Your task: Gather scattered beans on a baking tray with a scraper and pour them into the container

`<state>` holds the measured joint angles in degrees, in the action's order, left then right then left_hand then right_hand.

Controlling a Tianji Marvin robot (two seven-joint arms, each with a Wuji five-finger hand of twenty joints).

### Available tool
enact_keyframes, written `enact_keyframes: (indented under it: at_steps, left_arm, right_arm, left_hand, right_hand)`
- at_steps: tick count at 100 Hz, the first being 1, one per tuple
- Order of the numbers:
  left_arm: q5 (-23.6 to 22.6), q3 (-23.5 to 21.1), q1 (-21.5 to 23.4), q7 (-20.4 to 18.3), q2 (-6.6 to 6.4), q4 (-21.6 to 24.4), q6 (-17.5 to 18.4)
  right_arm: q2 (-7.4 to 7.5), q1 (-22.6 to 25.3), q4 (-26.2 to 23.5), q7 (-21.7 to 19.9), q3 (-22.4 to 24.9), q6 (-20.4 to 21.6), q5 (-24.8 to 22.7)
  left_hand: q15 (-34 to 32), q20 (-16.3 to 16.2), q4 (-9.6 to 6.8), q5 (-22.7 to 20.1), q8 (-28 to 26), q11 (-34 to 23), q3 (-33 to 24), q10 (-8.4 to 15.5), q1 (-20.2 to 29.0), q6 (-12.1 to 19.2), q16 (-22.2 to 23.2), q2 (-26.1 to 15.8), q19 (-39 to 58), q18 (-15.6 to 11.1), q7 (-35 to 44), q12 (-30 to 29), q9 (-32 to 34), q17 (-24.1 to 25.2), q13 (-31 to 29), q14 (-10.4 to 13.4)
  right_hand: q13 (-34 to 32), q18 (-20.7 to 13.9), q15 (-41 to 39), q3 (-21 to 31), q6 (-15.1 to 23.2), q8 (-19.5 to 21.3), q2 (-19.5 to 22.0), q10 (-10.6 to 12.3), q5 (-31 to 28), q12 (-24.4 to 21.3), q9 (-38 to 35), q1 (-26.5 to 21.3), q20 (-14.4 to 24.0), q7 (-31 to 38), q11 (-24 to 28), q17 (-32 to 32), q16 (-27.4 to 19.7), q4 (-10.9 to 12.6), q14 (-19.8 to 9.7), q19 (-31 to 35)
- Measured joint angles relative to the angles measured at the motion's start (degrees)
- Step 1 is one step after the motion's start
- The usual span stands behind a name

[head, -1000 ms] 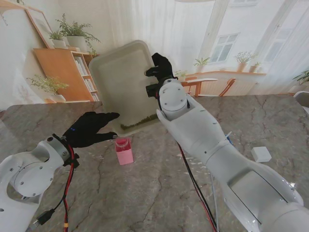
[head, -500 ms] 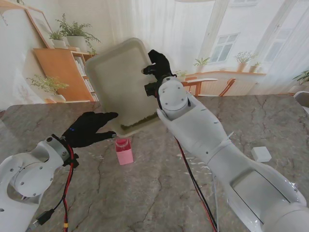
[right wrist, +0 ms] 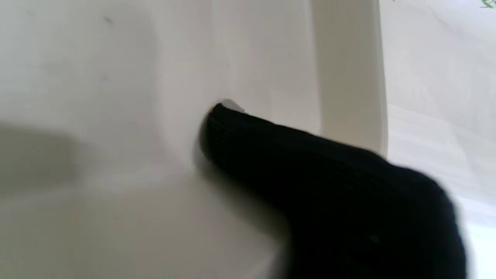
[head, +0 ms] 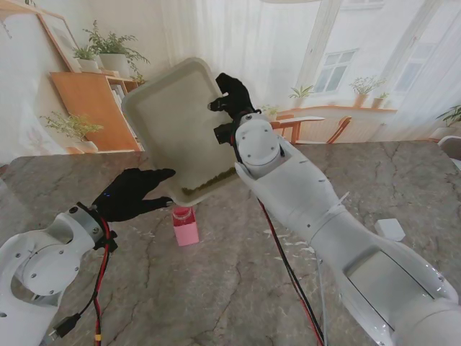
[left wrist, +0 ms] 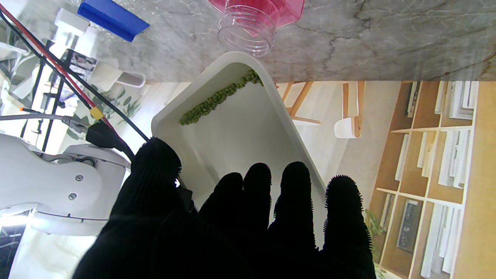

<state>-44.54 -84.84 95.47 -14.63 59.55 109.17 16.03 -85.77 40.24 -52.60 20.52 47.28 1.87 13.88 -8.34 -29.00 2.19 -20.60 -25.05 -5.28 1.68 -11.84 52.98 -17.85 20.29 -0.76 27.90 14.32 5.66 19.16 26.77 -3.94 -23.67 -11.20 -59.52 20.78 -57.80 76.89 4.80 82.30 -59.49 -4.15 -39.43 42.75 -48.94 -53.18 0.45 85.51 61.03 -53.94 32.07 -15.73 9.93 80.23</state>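
My right hand [head: 230, 97] is shut on the far right rim of the white baking tray [head: 173, 122] and holds it steeply tilted in the air. Green beans [head: 209, 186] lie in a line along the tray's low edge, just over the pink container [head: 185, 225] with its clear open neck [left wrist: 248, 33]. My left hand [head: 130, 193] is open, its fingers spread at the tray's low left corner. The left wrist view shows the beans [left wrist: 217, 99] inside the tray [left wrist: 240, 131]. The blue scraper [left wrist: 112, 17] lies on the table. My thumb [right wrist: 310, 162] presses on the tray's inner wall [right wrist: 97, 97].
A small white box [head: 389, 229] sits on the marble table to the right of my right arm. Red and black cables [head: 288, 274] run along the table under that arm. A bookshelf and plants stand behind the table at the far left.
The right hand has swung the tray's raised end to the left and tipped it further. The beans stay along the low edge. The left hand has hardly moved.
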Motion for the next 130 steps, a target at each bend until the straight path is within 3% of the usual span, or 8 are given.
enact_keyframes:
  at_steps: [130]
  left_arm:
    - [-0.7,-1.6,2.8,0.9,0.14,0.8,0.1]
  right_arm:
    - [0.12,0.0,-1.4,0.0,-2.4,4.5,-3.6]
  left_hand:
    - [0.0,0.0,0.00,0.0,0.0,0.0,0.0,0.0,0.0,0.0,0.0,0.0,0.0,0.0,0.0,0.0,0.0,0.0,0.0,0.0]
  right_hand:
    - [0.0,0.0,0.0,0.0,0.1,0.0,0.0,0.0,0.0,0.5,0.0,0.0,0.0,0.0,0.0,0.0,0.0,0.0,0.0,0.0]
